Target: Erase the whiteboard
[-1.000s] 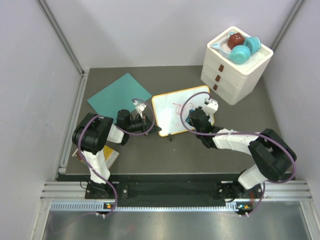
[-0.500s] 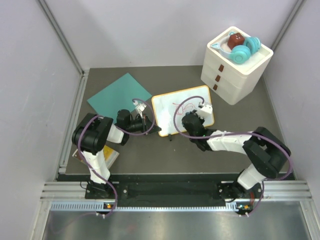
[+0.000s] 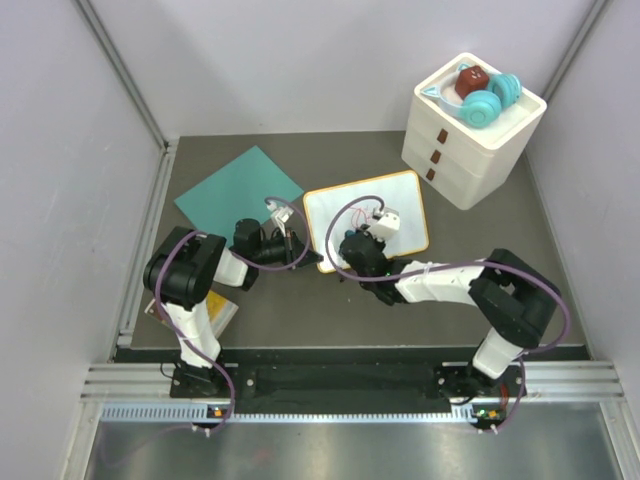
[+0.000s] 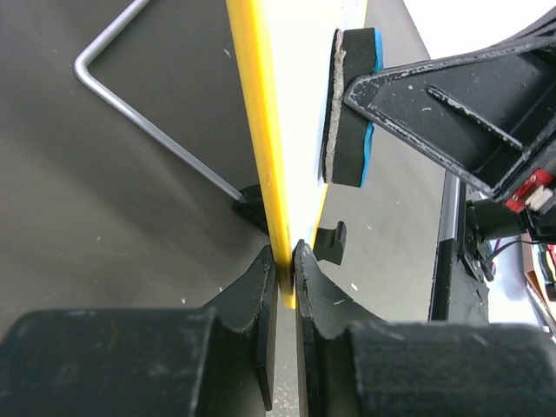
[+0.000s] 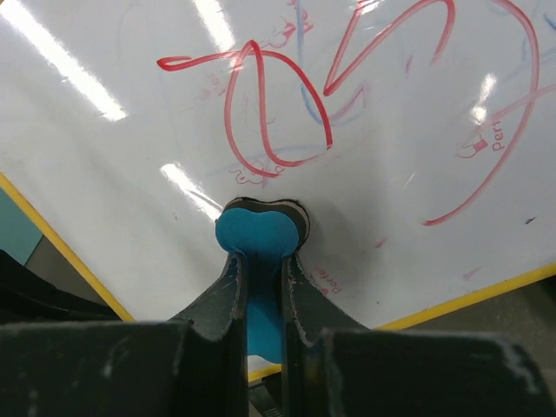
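The whiteboard (image 3: 405, 200), white with a yellow frame, stands tilted mid-table; red scribbles (image 5: 287, 95) cover its face. My left gripper (image 3: 296, 247) is shut on the board's yellow left edge (image 4: 261, 139), pinching it at the lower corner (image 4: 285, 261). My right gripper (image 3: 352, 243) is shut on a blue eraser (image 5: 259, 243) and presses it against the board's lower left part. The eraser also shows in the left wrist view (image 4: 352, 104), its grey felt flat on the board.
A teal square sheet (image 3: 238, 190) lies left of the board. A white drawer unit (image 3: 470, 135) with teal headphones and a brown block on top stands at the back right. The board's wire stand (image 4: 148, 130) rests on the dark table behind it.
My right gripper has slid the eraser leftward across the board, from its right side to its lower left. The left gripper has held still on the board's edge.
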